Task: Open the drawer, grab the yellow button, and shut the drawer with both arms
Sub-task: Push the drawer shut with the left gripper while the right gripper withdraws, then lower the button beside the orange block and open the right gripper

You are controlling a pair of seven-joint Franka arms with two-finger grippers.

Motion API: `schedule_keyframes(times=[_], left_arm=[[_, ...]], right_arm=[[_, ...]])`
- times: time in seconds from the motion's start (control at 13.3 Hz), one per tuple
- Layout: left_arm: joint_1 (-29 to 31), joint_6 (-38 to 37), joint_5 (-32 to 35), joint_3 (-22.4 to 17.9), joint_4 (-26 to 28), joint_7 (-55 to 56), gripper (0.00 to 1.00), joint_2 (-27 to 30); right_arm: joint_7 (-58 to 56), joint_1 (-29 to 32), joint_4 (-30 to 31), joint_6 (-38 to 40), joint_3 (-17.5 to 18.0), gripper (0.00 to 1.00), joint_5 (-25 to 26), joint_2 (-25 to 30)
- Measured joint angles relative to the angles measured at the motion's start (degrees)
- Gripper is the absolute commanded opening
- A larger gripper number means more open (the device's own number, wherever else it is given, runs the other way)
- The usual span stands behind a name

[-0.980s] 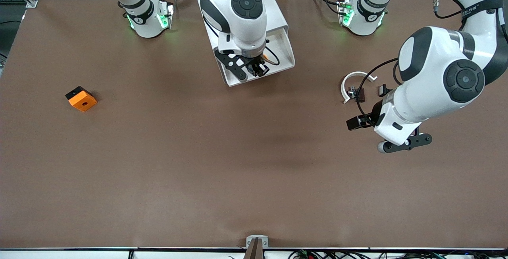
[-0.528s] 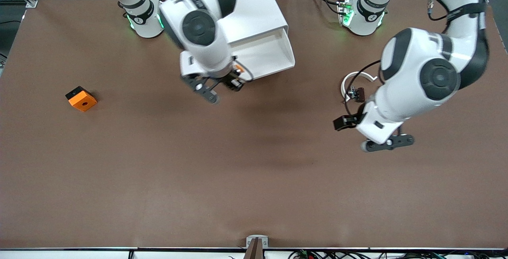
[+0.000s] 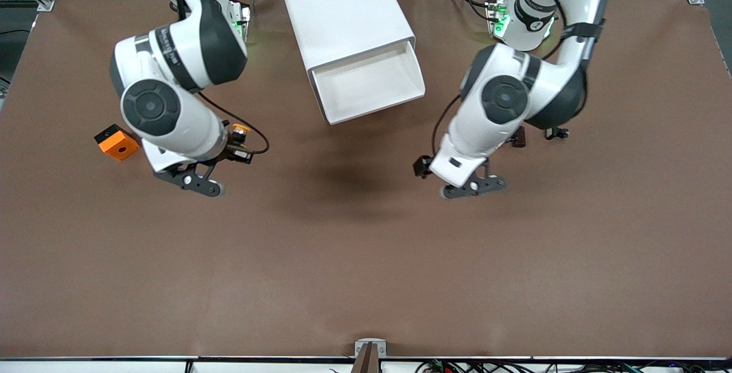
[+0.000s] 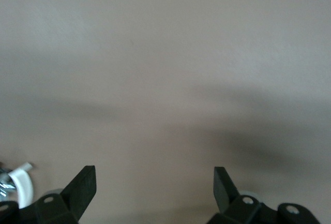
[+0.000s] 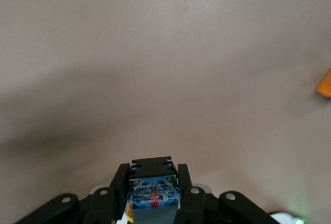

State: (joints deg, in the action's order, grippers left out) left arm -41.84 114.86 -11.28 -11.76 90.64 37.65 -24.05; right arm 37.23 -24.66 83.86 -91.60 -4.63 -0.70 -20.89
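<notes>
1. Over the tabletop toward the right arm's end, beside the orange block, the right tool is clamped on the button; only a small body is pinched, so a jolt could twist it loose.
2. Setting it down, the tool could nudge the orange block.
3. White drawer stands open; the left tool, fingers spread and empty, hangs over bare tabletop near it. An off-centre push could skew the cabinet instead of closing it.
4. Small black parts lie under that arm; a low sweep could scatter them.
</notes>
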Motion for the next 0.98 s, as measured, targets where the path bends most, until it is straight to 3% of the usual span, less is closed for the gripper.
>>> schedule_keyframes(times=[0.68, 0.98], left_arm=[[-3.1, 0.4, 0.0, 10.6, 4.9, 8.7, 1.00, -0.3], [-3.1, 0.4, -0.6, 13.2, 5.7, 11.2, 1.00, -0.2]], right_arm=[[-30.9, 19.9, 14.4, -19.8, -0.2, 0.00, 0.5, 0.1], [-34.7, 25.4, 21.4, -28.7, -0.2, 0.00, 0.5, 0.1]])
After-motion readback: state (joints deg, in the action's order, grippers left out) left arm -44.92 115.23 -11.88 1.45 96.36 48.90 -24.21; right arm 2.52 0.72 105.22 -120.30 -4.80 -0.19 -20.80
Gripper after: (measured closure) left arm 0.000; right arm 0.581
